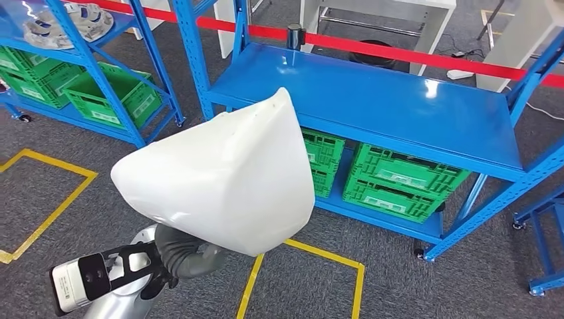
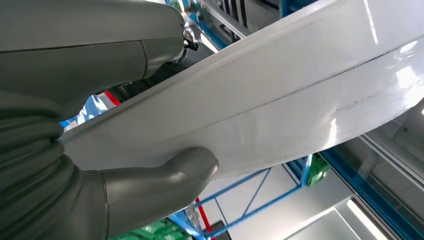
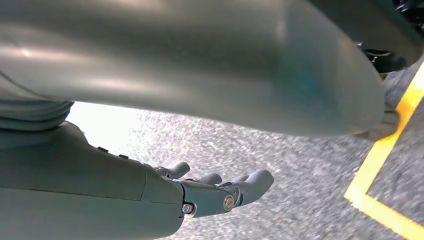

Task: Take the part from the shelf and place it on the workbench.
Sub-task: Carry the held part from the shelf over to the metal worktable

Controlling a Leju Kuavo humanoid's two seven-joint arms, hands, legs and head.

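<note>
so the big blue workbench takes up the middle and right of the head view, flat top bare and glossy; under it, green crates sit on the lower shelf; a second blue shelf stands off to the far left with more green crates and a round grey tray up top; a red barrier tape runs across behind the bench; yellow floor lines mark boxes on the grey carpet near the robot

the part is a large white plastic shell, held up in the air in front of the bench's near left corner, not touching the bench top; it hides most of the left hand; in the left wrist view that hand is clamped on the shell's edge, thick grey thumb pressed against one face, the darker fingers on the other side

right hand hangs down over the carpet, fingers stretched out and slightly apart, holding nothing
</note>
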